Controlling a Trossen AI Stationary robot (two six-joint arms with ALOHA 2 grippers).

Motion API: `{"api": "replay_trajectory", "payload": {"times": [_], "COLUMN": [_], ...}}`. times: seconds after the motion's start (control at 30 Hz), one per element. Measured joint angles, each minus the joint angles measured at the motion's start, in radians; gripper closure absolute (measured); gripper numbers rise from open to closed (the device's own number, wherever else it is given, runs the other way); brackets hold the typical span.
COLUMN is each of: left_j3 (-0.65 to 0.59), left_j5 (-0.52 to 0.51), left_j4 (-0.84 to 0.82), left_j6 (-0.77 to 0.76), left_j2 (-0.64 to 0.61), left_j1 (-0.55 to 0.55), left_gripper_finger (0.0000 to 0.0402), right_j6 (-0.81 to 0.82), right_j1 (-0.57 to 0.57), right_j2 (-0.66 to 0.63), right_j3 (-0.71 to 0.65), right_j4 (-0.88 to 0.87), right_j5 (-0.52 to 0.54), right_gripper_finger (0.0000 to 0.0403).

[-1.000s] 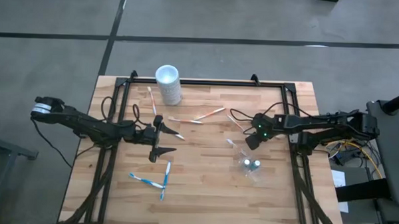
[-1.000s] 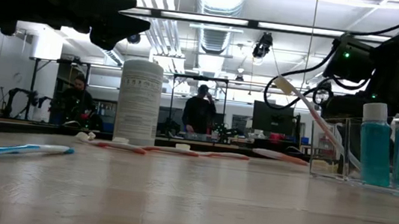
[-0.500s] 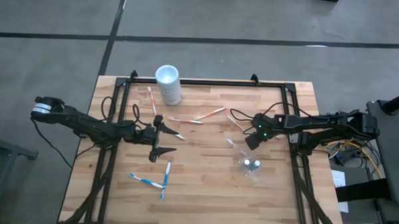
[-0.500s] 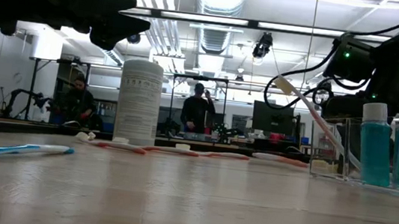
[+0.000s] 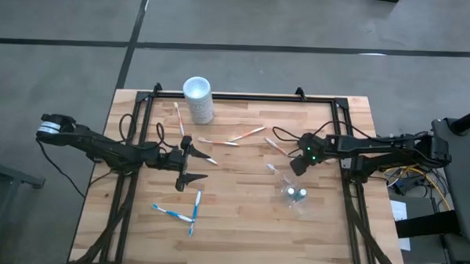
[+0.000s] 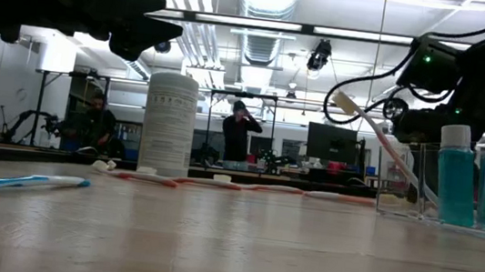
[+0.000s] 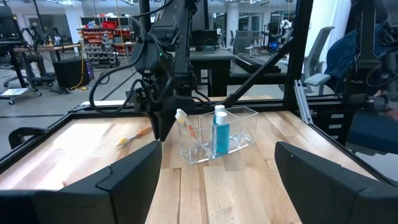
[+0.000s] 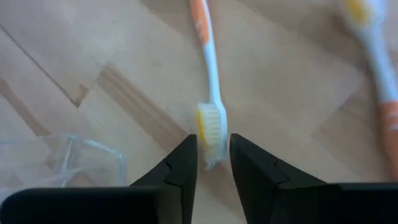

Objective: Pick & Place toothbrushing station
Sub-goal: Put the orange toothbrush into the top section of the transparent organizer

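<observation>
The right gripper [image 8: 213,163] is seen with its fingers parted since a second ago, so it is judged to be opening over an orange toothbrush [image 6: 380,133] lying on the table; the left gripper [image 5: 191,163] is held open mid-table; one white cup [image 5: 198,99], two blue toothbrushes [image 5: 174,213] and about four orange ones are counted.

A wooden plank desk [image 5: 239,226] is carrying everything. A white cup [image 5: 198,98] is standing near its far edge. Orange-and-white toothbrushes [image 5: 233,138] are lying scattered mid-desk, and two blue-and-white toothbrushes [image 5: 183,214] are lying toward the near left. A clear plastic holder [image 5: 294,192] with teal bottles is sitting right of centre, one toothbrush leaning inside it.
</observation>
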Motion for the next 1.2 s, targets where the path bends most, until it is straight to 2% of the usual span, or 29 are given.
{"api": "replay_trajectory", "payload": {"times": [0.43,0.57,0.93,1.2], "left_j3": [0.000,0.000,0.000,0.000], "left_j5": [0.000,0.000,0.000,0.000], "left_j4": [0.000,0.000,0.000,0.000], "left_j6": [0.000,0.000,0.000,0.000], "left_j2": [0.000,0.000,0.000,0.000], "left_j1": [0.000,0.000,0.000,0.000], "left_gripper_finger": [0.0083,0.0083,0.0083,0.0083], "right_j6": [-0.014,-0.043,-0.027,0.010], "right_j1": [0.001,0.038,0.309,0.513], "right_j2": [-0.228,-0.307,-0.468,-0.540], "right_j3": [0.000,-0.016,-0.146,-0.296], "right_j4": [-0.039,-0.043,0.020,0.177], "right_j5": [0.096,0.183,0.563,0.737], "right_gripper_finger": [0.0263,0.0256,0.0252,0.0247]}}
